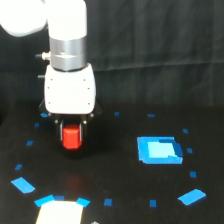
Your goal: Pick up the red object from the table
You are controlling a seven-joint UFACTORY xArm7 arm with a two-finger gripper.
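Between pincer (71, 134) fingers, red object (71, 138)

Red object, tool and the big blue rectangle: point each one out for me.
red object (71, 137), exterior view, front face of the block.
tool (71, 134), exterior view, midway between its fingertips.
blue rectangle (159, 150), exterior view, middle of its top.

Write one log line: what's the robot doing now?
end effector: around small red-orange block | lift: unclear | black table: bright blue rectangle untouched

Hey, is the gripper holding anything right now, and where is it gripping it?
The red object sits between the jaws of the gripper, flanked on its two sides. Whether it is clamped or lifted off the table cannot be told.
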